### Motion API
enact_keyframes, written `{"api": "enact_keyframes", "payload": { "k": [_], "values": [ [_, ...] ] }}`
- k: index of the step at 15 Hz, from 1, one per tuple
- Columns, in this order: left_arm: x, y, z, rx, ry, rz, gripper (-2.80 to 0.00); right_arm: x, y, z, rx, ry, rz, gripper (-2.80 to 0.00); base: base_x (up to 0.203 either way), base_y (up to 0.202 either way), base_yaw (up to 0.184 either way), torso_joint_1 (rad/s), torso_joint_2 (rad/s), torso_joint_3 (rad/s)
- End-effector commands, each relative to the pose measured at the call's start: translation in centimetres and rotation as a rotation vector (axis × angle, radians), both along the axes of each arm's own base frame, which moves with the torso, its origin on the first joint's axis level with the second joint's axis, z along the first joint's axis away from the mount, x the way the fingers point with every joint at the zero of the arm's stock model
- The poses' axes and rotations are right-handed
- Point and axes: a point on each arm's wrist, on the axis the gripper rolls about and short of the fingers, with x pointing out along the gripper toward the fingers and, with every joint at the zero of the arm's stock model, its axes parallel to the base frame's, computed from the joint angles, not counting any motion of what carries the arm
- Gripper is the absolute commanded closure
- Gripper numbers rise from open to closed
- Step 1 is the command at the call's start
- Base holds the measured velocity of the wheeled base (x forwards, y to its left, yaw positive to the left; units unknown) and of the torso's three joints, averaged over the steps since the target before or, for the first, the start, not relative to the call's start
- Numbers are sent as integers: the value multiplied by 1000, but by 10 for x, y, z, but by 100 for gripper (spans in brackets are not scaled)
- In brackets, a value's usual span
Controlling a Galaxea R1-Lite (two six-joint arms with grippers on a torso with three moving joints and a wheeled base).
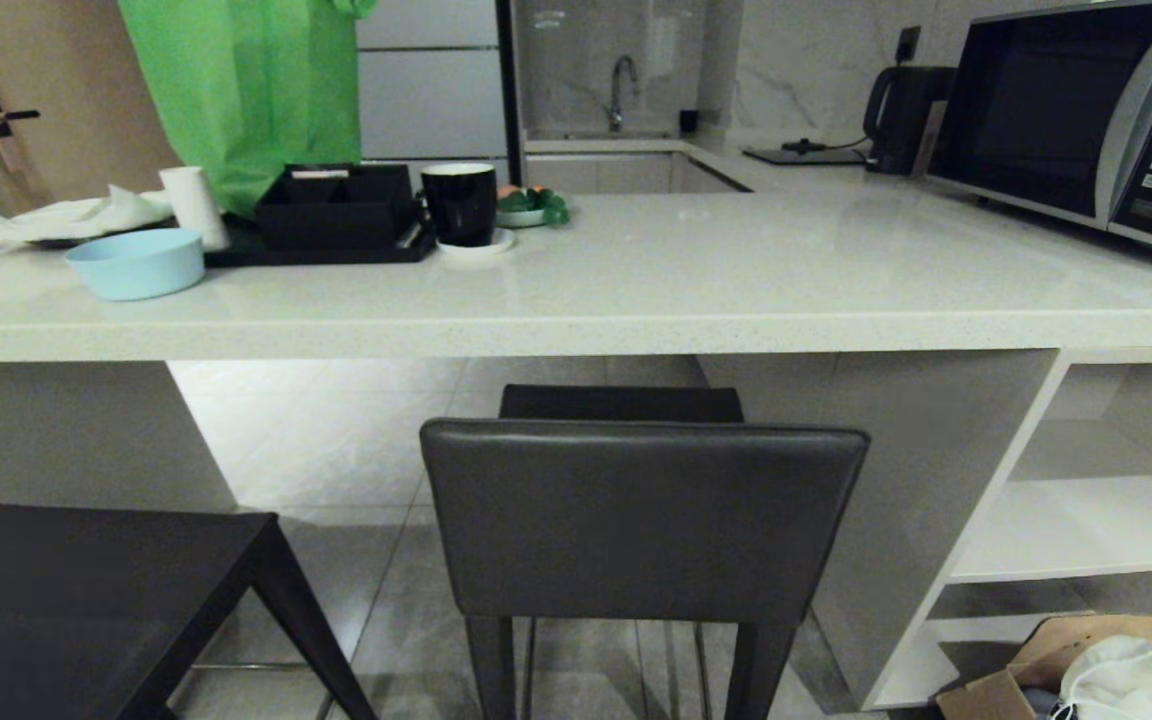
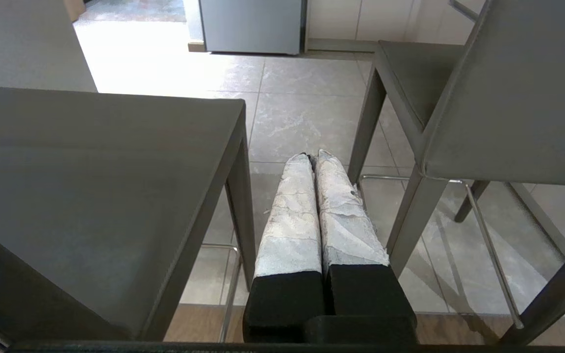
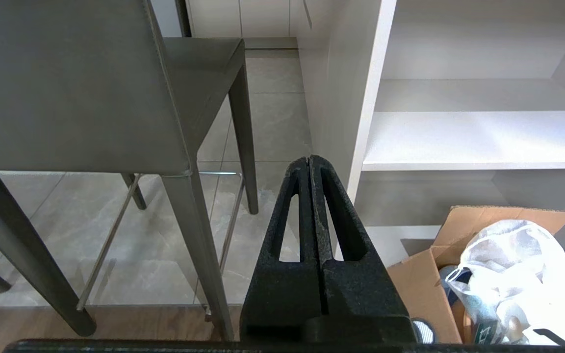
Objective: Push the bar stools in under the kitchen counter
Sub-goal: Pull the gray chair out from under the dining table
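One bar stool (image 1: 641, 515) stands in front of me with its dark grey backrest towards me and its seat partly under the kitchen counter (image 1: 636, 300). A second bar stool (image 1: 86, 600) stands at the lower left, out from the counter. My left gripper (image 2: 313, 156), its fingers wrapped in white, hangs shut and empty in the gap between the left stool (image 2: 91, 196) and the middle stool (image 2: 508, 108). My right gripper (image 3: 309, 159), black, is shut and empty between the middle stool (image 3: 76, 88) and the counter's white shelves (image 3: 478, 137). Neither arm shows in the head view.
On the counter stand a light blue bowl (image 1: 136, 262), a black tray (image 1: 336, 215), a black mug (image 1: 459, 203), a green bag (image 1: 246, 90) and a microwave (image 1: 1076, 110). A cardboard box (image 3: 459, 274) holding a white plastic bag sits on the floor by the shelves.
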Motion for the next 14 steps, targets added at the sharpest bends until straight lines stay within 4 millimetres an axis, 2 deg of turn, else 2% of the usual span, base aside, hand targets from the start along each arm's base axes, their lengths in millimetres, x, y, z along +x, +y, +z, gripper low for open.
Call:
{"api": "enact_keyframes", "payload": {
  "k": [1, 8, 9, 10, 14],
  "values": [
    [0, 0, -1, 2, 4, 1, 0, 0, 0, 0, -2, 0, 2, 0, 0, 0, 0, 0, 0, 0],
    [0, 0, -1, 0, 4, -1, 0, 0, 0, 0, -2, 1, 0, 0, 0, 0, 0, 0, 0, 0],
    [0, 0, -1, 0, 3, -1, -280, 0, 0, 0, -1, 0, 0, 0, 0, 0, 0, 0, 0, 0],
    [0, 0, -1, 0, 4, -1, -280, 0, 0, 0, -4, 0, 0, -280, 0, 0, 0, 0, 0, 0],
    [0, 0, -1, 0, 4, -1, -280, 0, 0, 0, -2, 0, 1, -280, 0, 0, 0, 0, 0, 0]
  ]
}}
